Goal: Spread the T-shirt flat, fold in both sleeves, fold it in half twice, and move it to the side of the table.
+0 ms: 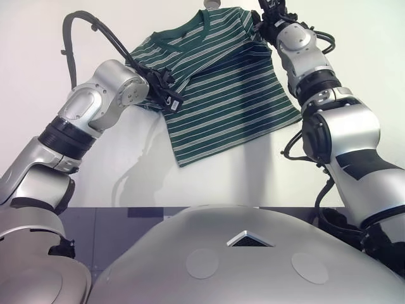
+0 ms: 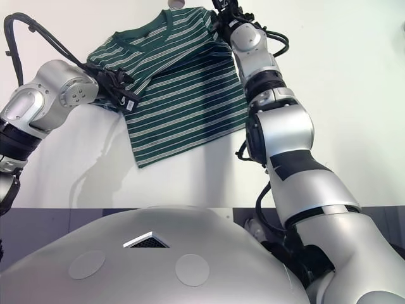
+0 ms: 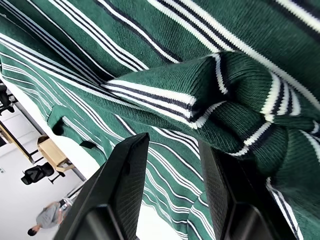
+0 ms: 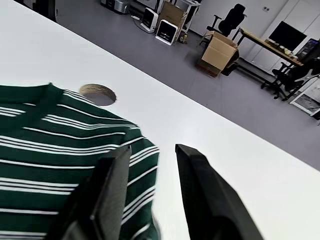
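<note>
A green T-shirt [image 1: 221, 88] with white stripes lies on the white table [image 1: 354, 38], collar toward the far edge and body slanting. Its left sleeve is bunched into a fold [image 3: 240, 95]. My left gripper [image 1: 166, 88] sits at that left sleeve; in the left wrist view it [image 3: 172, 142] stands open just over the striped cloth, holding nothing. My right gripper [image 1: 261, 16] is at the shirt's far right shoulder. In the right wrist view it [image 4: 154, 149] is open above the sleeve edge [image 4: 142, 150], half over bare table.
A round cable hole [image 4: 97, 94] sits in the table just beyond the collar. Bare white table lies to the left [image 1: 38, 76] and right of the shirt. Beyond the far edge are a grey floor, cardboard boxes [image 4: 219, 51] and office chairs.
</note>
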Tool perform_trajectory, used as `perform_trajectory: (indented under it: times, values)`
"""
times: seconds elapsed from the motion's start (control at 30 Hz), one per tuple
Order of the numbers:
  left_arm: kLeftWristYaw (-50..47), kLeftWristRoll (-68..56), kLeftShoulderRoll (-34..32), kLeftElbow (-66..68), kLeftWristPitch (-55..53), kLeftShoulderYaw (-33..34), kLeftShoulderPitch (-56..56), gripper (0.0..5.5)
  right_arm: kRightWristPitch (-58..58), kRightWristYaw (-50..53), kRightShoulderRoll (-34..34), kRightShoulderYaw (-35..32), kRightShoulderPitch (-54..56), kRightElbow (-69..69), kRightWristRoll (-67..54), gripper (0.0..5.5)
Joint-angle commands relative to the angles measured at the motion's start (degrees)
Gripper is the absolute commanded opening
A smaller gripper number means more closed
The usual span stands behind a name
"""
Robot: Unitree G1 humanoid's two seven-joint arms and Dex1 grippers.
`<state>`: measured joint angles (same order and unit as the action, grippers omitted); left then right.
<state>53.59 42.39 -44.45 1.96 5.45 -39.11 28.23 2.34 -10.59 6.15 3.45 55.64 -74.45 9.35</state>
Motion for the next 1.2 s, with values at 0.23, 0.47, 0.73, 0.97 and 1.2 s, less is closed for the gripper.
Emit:
perform_trajectory:
  times: [0.23, 0.47, 0.73, 0.97, 1.2]
  values:
    - [8.12, -1.38, 0.21, 2.26, 2.05, -8.55, -13.97, 1.80, -9.73, 8.40, 3.26, -6.92, -3.25, -3.74, -3.22, 1.67]
    - [7.09, -2.27, -1.40, 1.16, 1.33, -7.46, -16.68, 1.80, -10.59, 12.72, 14.46, 3.85, -7.62, -4.18, 9.70, 1.67]
    - [3.18, -2.38, -4.04, 2.17, 1.16, -6.15, -24.26, 1.80, 0.06, 19.35, 26.13, -3.09, -3.64, -1.48, 5.06, 1.67]
    - [-3.09, 1.57, 1.53, 12.66, 6.94, -10.10, -22.87, 1.80, -1.64, 5.43, 6.90, -6.43, 0.01, -2.51, -1.55, 1.67]
    - [-13.16, 6.79, -0.61, 26.09, 21.52, -13.34, -24.02, 1.80, -2.45, 1.67, 2.18, -1.72, -4.62, -2.94, 3.00, 1.67]
